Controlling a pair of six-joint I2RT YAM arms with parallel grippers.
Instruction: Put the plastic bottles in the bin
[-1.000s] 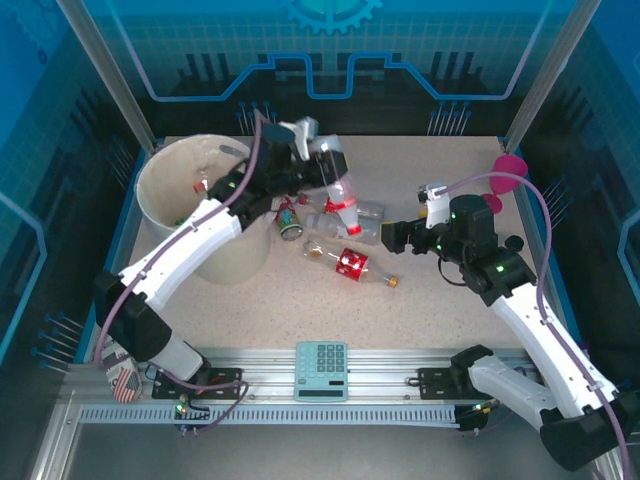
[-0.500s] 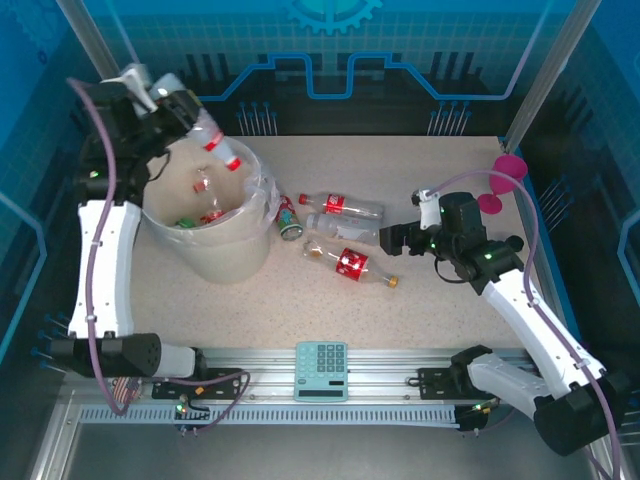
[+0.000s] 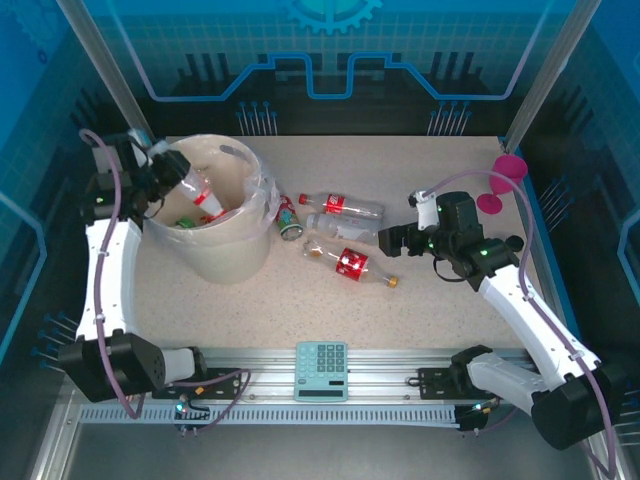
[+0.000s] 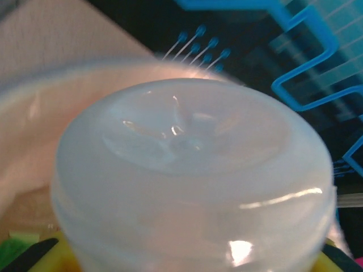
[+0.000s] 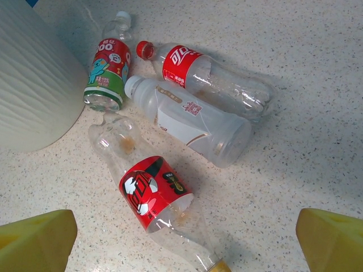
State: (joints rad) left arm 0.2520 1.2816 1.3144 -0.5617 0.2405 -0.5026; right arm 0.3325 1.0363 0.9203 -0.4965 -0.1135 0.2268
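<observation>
My left gripper is at the left rim of the cream bin, shut on a clear red-labelled bottle that tilts down into the bin's mouth. In the left wrist view that bottle's base is close up, with the bin rim behind it. More bottles lie inside the bin. Several bottles lie on the table: red-capped, white-labelled, red-and-black-labelled, green-and-red-labelled. My right gripper hangs open just right of them.
A pink goblet stands at the far right edge of the table. A teal calculator lies on the front rail between the arm bases. Blue enclosure walls surround the table.
The left arm has carried the bottle from the table pile up over the bin and now lowered it into the bin's mouth. The right arm has hardly moved.
</observation>
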